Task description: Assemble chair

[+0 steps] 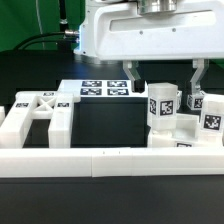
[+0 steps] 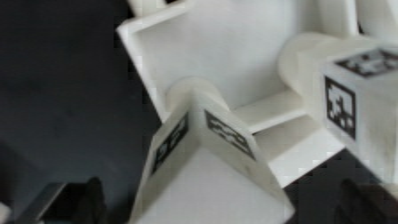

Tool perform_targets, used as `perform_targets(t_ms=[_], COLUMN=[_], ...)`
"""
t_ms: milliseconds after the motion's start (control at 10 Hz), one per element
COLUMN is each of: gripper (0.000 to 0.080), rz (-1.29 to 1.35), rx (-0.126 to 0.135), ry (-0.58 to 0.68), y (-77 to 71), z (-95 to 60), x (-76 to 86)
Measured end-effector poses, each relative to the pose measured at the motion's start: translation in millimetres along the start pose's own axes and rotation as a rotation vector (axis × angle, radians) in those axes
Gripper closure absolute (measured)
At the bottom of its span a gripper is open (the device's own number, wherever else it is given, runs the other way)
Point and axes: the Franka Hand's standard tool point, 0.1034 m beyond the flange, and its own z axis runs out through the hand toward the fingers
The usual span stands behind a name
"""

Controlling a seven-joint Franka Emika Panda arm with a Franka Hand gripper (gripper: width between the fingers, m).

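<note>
The chair parts are glossy white with black-and-white tags. A cluster of them point(image 1: 185, 120) stands at the exterior view's right, with a tagged upright piece point(image 1: 162, 105) in front. A ladder-like frame part point(image 1: 40, 112) lies at the left. My gripper point(image 1: 165, 80) hangs over the cluster, open, one finger on each side of the upright piece and reaching just below its top. In the wrist view a tagged square leg point(image 2: 205, 160) rises between my gripper's point(image 2: 210, 205) dark fingers, with a gap on at least one side. A flat panel point(image 2: 222, 50) and a tagged post point(image 2: 356, 90) lie beyond.
The marker board point(image 1: 105, 88) lies flat on the black table behind the parts. A long low white border wall point(image 1: 100, 160) runs along the front. Black table surface shows between the frame part and the cluster.
</note>
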Motion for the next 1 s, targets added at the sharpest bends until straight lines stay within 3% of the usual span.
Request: perform_targets(t_ms=[500,800,900,1000], gripper=[0.0151,0.0177,0.035,0.035], rz=[-0.548,-0.588,-0.588,-0.588], rx=[-0.012,-0.016,-0.016,-0.016], ry=[0.011,0.021,0.021,0.021], y=[9.9,10.6,10.7,10.6], z=[3.4,4.2,4.3,4.3], x=[0.0,-0.4,-0.4,-0.5])
